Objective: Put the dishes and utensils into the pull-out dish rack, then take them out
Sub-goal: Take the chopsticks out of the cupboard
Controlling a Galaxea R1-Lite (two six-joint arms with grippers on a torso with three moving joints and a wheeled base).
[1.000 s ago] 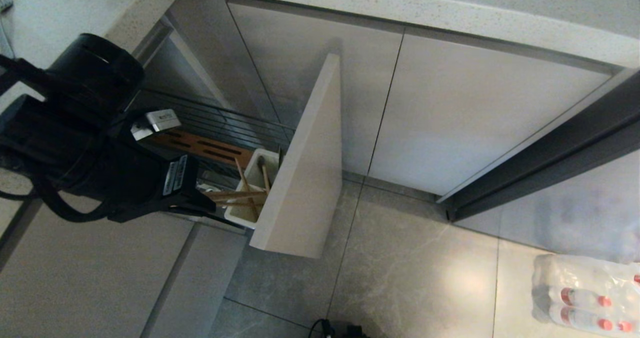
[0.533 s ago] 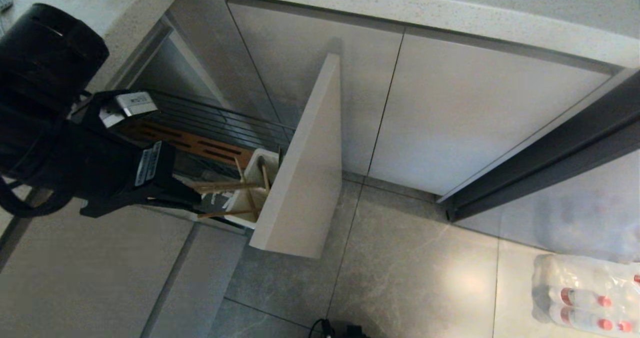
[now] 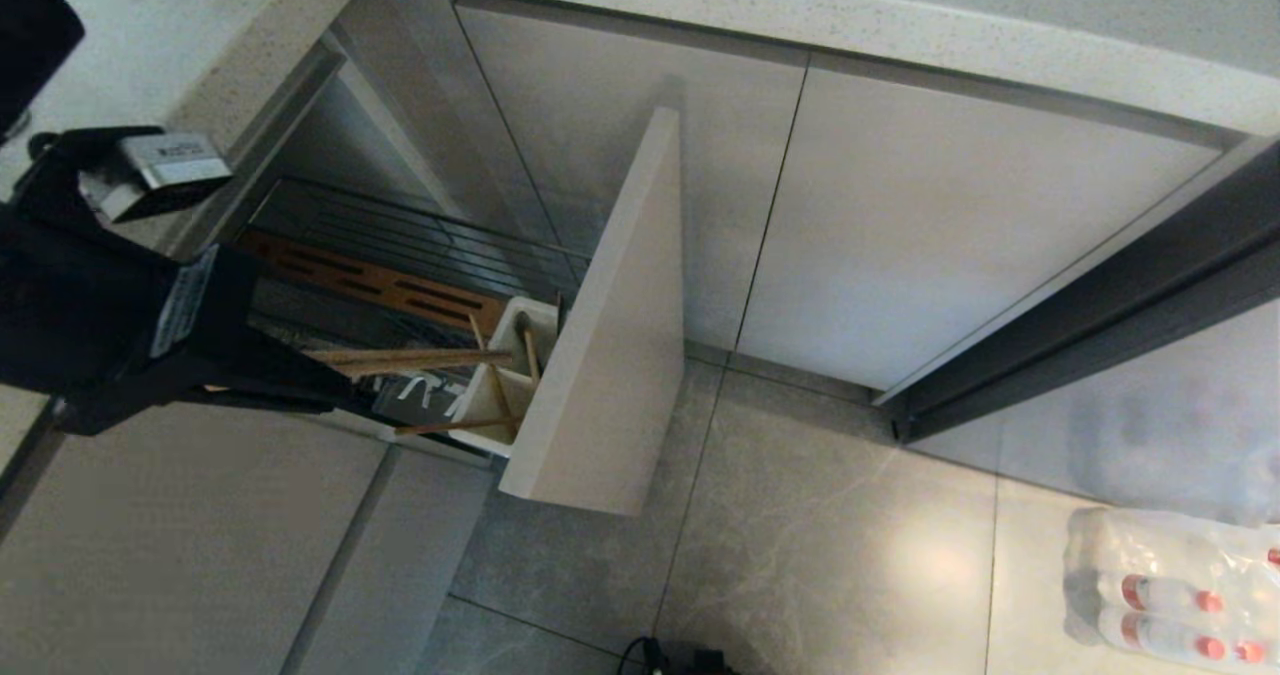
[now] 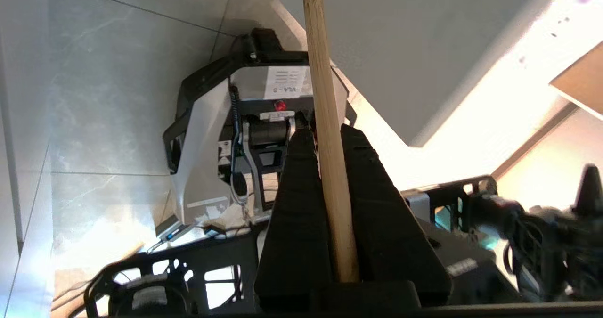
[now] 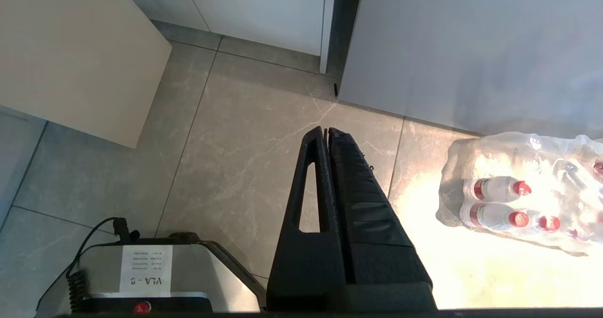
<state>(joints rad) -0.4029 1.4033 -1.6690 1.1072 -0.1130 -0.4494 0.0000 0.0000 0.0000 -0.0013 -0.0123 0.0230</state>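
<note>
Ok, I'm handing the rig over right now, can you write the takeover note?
Left end effector: shut on a pair of chopsticks, held level beside the white caddy at the front of the pull-out dish rack.
Right end effector: shut, empty, parked over the floor near a pack of water bottles.
Other chopsticks are in or on the caddy.
Bowl, plate and fork are not in view, so the stage of the job cannot be told.

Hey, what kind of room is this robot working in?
Most likely a home kitchen: a speckled stone countertop runs over flat beige cabinet doors, and a pull-out dish rack with a white utensil caddy stands open above a grey tiled floor.
</note>
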